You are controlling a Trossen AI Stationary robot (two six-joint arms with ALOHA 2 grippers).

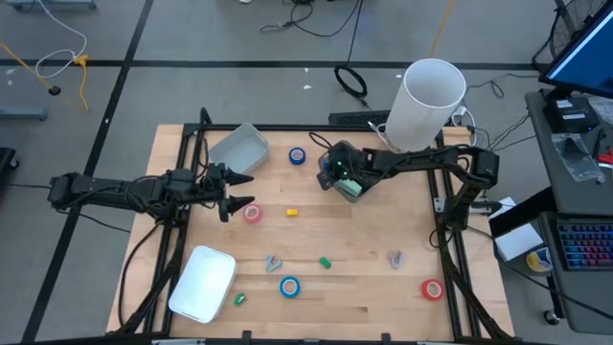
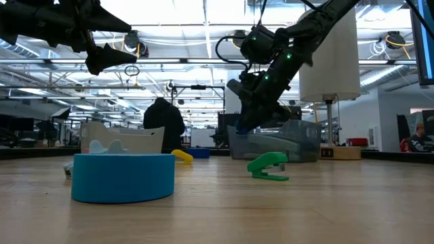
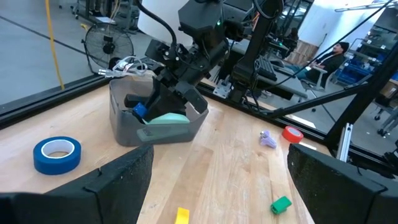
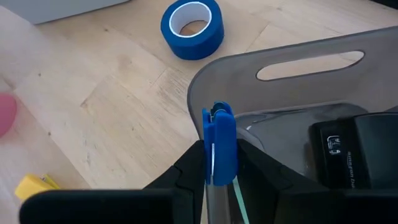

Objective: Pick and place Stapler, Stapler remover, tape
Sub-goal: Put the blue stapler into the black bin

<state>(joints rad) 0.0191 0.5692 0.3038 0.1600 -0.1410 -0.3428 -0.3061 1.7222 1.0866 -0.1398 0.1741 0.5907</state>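
Observation:
My right gripper (image 1: pixel 337 178) is over a grey bin (image 1: pixel 352 189) at the table's far middle, shut on a small blue stapler (image 4: pixel 217 140). The bin, with a slot handle (image 4: pixel 310 63), holds a teal thing (image 3: pixel 169 117) and a black one (image 4: pixel 347 160). My left gripper (image 1: pixel 246 189) hangs open and empty at the table's left. Tape rolls lie flat on the table: blue (image 1: pixel 298 154), pink (image 1: pixel 253 213), blue (image 1: pixel 289 286), red (image 1: pixel 432 288). Two grey stapler removers (image 1: pixel 274 262) (image 1: pixel 395 258) lie near the front. My right gripper pinches the blue stapler's two flat sides (image 4: pixel 219 163) between its two fingers. The fingers slant down from the table's right and far side. The stapler stands on edge just inside the bin's end wall (image 4: pixel 205 87); its lower part is hidden by the fingers.
A second grey tray (image 1: pixel 239 149) stands at the far left and a white lidded box (image 1: pixel 203 284) at the near left. Small yellow (image 1: pixel 292 212) and green (image 1: pixel 326 261) (image 1: pixel 239 299) pieces lie about the middle. A tall white cylinder (image 1: pixel 426 101) rises behind the right arm.

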